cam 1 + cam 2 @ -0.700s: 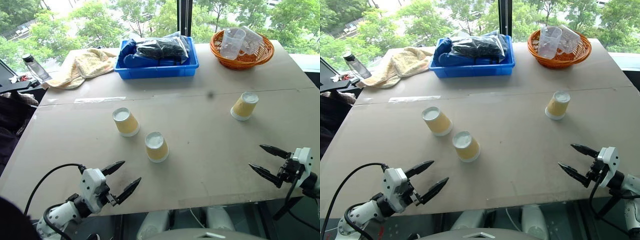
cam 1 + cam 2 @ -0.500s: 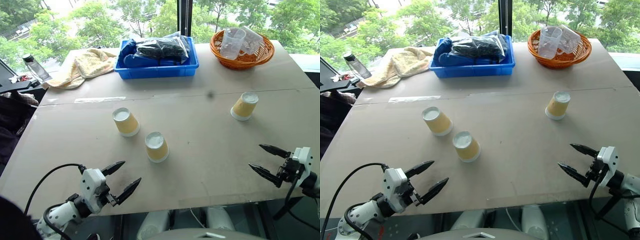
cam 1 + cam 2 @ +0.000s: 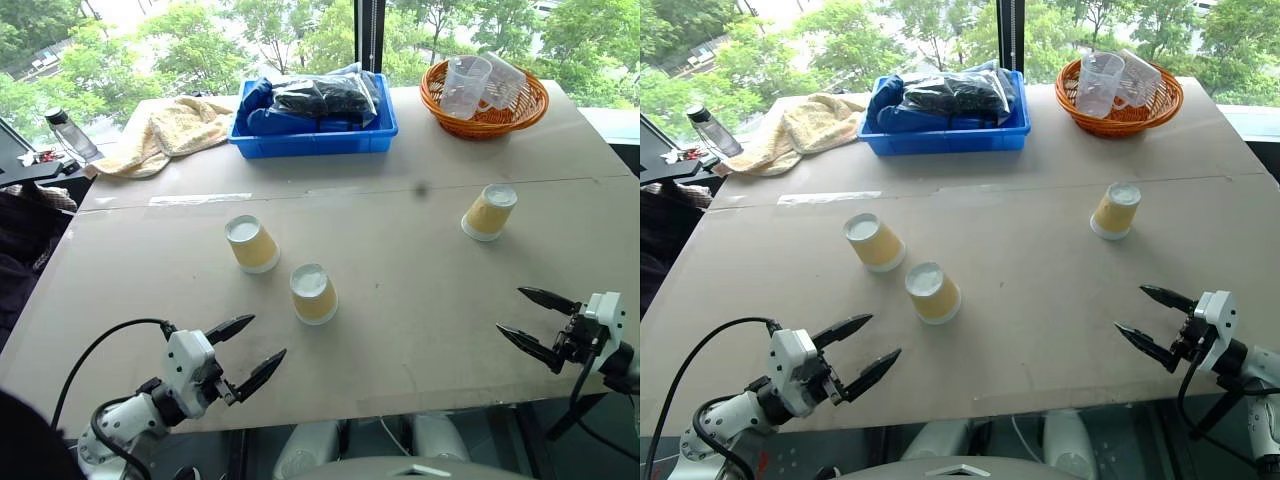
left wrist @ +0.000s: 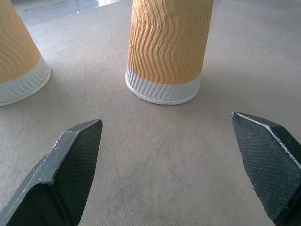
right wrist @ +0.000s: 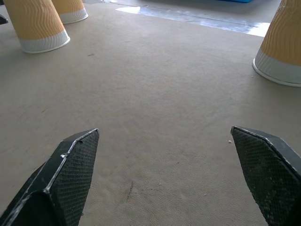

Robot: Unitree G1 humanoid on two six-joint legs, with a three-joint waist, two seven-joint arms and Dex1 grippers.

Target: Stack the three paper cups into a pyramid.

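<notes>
three paper cups upside down on table (image 3: 400, 330): two mid-left (image 3: 251, 243) (image 3: 313, 293), one upper right (image 3: 489, 211). left gripper (image 3: 245, 349) and right gripper (image 3: 535, 322) spread wide, empty, lower corners. risk: light cups probably tip if nudged off-centre.

The 2 head views look forward and down from above the table's (image 3: 400, 330) near edge and share almost the whole scene. The left wrist view sits low over the table surface, close to 2 upside-down paper cups (image 4: 167, 52), the same pair seen near the middle of the head views. The right wrist view, equally low, faces toward 10 o'clock across the tabletop.
</notes>
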